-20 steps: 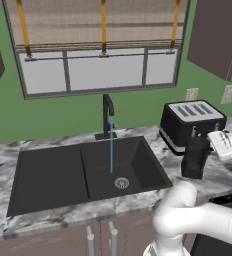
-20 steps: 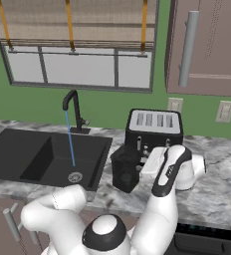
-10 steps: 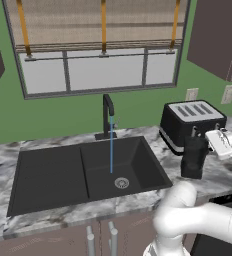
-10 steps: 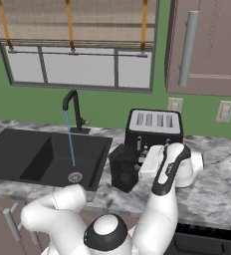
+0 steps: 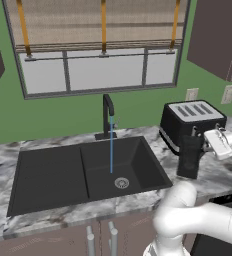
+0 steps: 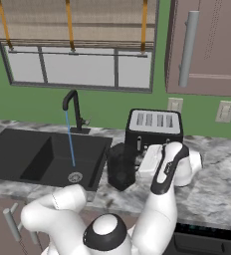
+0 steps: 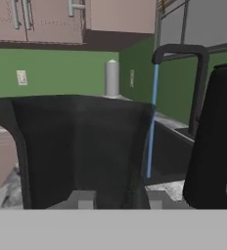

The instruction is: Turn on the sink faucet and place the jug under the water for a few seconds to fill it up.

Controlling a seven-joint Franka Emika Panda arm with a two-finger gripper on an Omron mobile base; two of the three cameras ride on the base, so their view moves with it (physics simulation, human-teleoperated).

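While the water (image 5: pixel 111 150) runs from the sink faucet (image 5: pixel 107 116) into the sink (image 5: pixel 48 172) on our left, the jug (image 5: pixel 190 156) stands upright on the surface right of the basin, and we've got the jaws closing around it, grip not confirmed.

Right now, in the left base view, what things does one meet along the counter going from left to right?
Sink → faucet → water → jug → claw
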